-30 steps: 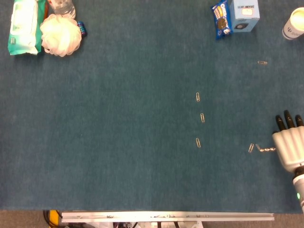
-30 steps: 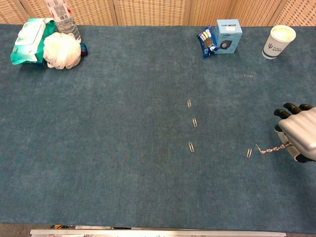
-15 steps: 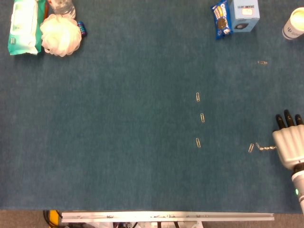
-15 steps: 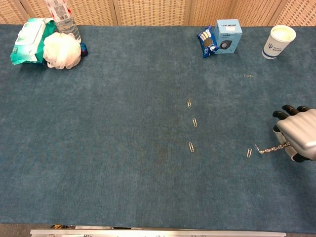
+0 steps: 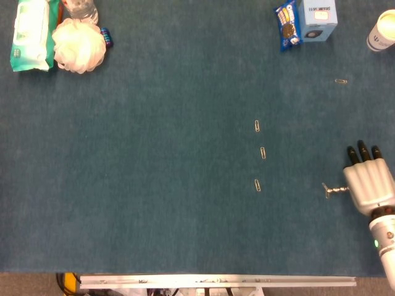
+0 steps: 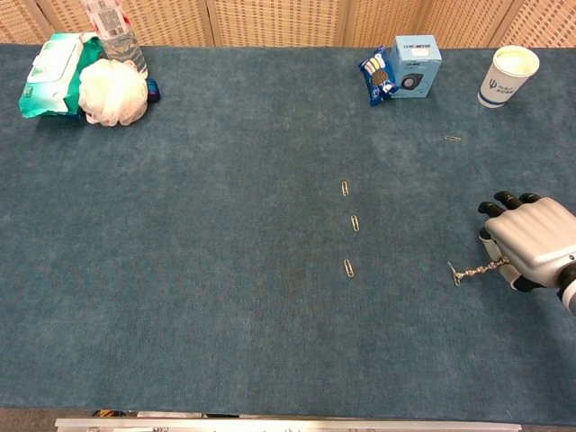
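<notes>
Silver-grey right hand [image 5: 368, 187], nearest item, low at the table's right edge: you have carried it leftward over the last second, fingers curled down, pinching a thin metal tool [image 6: 477, 269] that sticks out to its left. Tool tip: formerly just short of the lone paper clip [image 6: 456, 278], now touching or covering it, so I judge you are at the point of hooking or pushing that clip; whether the tip has actually caught it cannot be told, the two blur together in both views. Column of three paper clips [image 5: 257, 185] [image 5: 263, 152] [image 5: 257, 126], mid-table, well left of the hand: unmoved. Single far clip [image 5: 340, 81], beyond the hand: unmoved. Far edge, right: paper cup [image 6: 508, 76], blue box [image 6: 416, 61], snack packet [image 6: 378, 76]. Far edge, left: white mesh sponge [image 6: 112, 92], wet-wipe pack [image 6: 50, 74], bottle [image 6: 112, 30] cut off by the frame. Blue felt table [image 5: 154, 185]: unchanged. Left hand: absent from both views. Right forearm: cut off at the frame edge.
</notes>
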Robot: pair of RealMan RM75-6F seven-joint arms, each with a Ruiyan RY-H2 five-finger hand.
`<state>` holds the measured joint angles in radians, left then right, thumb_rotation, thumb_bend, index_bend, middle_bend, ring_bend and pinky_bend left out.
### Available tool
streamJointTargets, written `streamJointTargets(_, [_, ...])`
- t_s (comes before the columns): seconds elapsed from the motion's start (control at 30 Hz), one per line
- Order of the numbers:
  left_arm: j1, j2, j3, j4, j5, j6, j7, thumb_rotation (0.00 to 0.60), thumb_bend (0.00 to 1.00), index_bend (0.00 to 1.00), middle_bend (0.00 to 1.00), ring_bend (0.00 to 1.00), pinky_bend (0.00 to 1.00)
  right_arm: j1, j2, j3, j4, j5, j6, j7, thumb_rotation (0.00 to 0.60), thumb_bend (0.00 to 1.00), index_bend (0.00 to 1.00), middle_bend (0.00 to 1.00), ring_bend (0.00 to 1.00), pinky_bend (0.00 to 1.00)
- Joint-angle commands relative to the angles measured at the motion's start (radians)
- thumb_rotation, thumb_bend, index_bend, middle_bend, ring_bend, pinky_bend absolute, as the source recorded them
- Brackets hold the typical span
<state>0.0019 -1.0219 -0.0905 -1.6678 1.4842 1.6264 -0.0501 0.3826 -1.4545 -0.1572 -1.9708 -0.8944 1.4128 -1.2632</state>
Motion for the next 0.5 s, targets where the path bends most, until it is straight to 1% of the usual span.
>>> streamJointTargets(0.03, [0.000,0.002,0.000,-0.001,0.001,0.000,-0.001,0.600,0.20,0.49,0.37,0.25,0.42,0.004,-0.004,0.002,0.001,-0.002,-0.002,0.001,0.600,0.39,0.58,0.14,0.00,0.15])
streamJointTargets(0.23, [0.000,0.002,0.001,-0.001,0.000,-0.002,-0.001,0.600,0.20,0.49,0.37,0.25,0.42,0.015,-0.012,0.007,-0.013,-0.013,-0.003,0.000,0.600,0.39,0.58,0.14,0.00,0.15])
streamJointTargets(0.5, [0.000,0.002,0.001,0.000,0.001,-0.001,-0.001,0.600,0.20,0.49,0.37,0.25,0.42,0.048,-0.046,0.031,-0.017,-0.029,-0.017,-0.019,0.600,0.39,0.58,0.14,0.00,0.15])
